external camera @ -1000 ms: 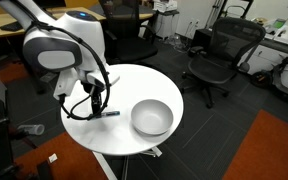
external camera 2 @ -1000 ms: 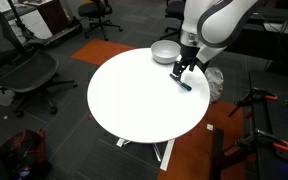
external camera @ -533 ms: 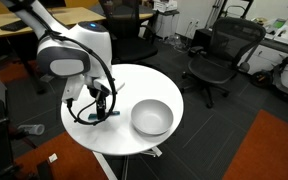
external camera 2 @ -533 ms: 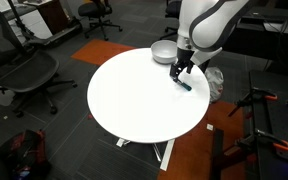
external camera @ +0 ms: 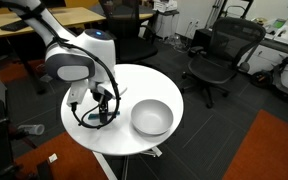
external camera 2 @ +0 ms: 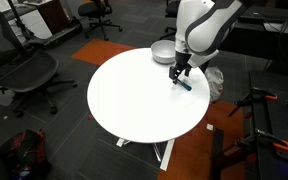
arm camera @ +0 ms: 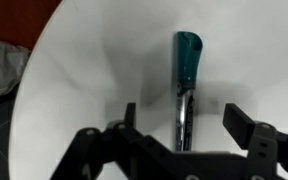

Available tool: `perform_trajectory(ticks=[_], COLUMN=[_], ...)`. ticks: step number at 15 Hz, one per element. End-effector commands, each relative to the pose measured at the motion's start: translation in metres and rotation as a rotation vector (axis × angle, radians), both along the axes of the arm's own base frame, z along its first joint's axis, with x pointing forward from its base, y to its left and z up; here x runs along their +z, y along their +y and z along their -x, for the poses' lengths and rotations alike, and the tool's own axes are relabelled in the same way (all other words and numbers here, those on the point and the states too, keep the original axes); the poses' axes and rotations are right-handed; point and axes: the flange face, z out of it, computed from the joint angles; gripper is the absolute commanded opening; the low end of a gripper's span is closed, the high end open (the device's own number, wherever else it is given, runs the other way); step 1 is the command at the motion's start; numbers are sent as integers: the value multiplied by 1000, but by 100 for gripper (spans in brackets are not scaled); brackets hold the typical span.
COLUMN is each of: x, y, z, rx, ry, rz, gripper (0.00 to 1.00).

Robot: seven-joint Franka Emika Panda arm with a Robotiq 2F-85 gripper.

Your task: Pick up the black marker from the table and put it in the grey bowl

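The black marker (arm camera: 185,92), silver with a teal end, lies on the round white table (arm camera: 74,90). In the wrist view it runs straight between my gripper's two open fingers (arm camera: 182,122), with a gap on each side. In both exterior views my gripper (external camera: 104,110) (external camera 2: 178,76) is down at the table over the marker (external camera 2: 184,84); in both of them the marker shows under the gripper. The grey bowl (external camera: 151,117) (external camera 2: 164,52) stands on the table close beside the gripper.
Office chairs (external camera: 221,55) (external camera 2: 29,75) stand around the table. Wooden desks (external camera: 59,17) are at the back. The marker lies near the table's edge (external camera 2: 199,105). A tripod-like stand (external camera 2: 264,110) is off to one side.
My gripper has come down lower over the marker and now straddles it. The marker and the bowl have not moved.
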Motion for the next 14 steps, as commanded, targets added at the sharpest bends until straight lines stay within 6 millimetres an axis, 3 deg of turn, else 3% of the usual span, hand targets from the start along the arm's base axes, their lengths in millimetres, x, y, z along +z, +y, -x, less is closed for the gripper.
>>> perform_trajectory(ticks=[1,8,9,14], x=[-5,-5,-3,18], y=[-3,-7,-7,-4], z=[-5,-9,-9,-10], rx=[-27,-35,-34,-18], ry=[0,-4,-6,-24], rz=[-17,-16,-12,19], gripper=[57,4,1,5])
